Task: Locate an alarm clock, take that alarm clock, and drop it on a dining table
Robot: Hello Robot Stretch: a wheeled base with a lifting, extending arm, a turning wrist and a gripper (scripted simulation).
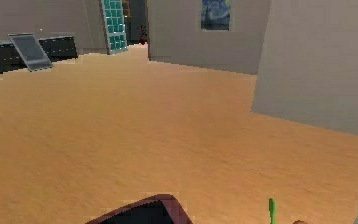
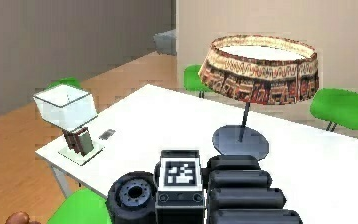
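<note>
A white dining table [image 2: 317, 170] spreads across the arm side view. My arm's dark bar [image 2: 242, 190] rises from the bottom edge, with a white marked square [image 2: 182, 172] at its end. Left of that sits the gripper [image 2: 132, 197], a dark round body over the table's near corner. Its far end is not clear, so I cannot tell whether it holds anything. A small flat grey thing [image 2: 107, 133] lies on the table near its left end. Beside that stands a white box-shaped top on a dark stem with a pale base [image 2: 71, 120].
A table lamp with a wide patterned shade [image 2: 264, 68] stands mid-table. Green chairs [image 2: 342, 105] ring the table. Ahead lies open wood floor [image 1: 137, 120], with a dark low cabinet [image 1: 32, 52], a teal glass panel [image 1: 115, 28], a grey wall with a painting [image 1: 221, 14] and a dark red-edged thing [image 1: 142, 212].
</note>
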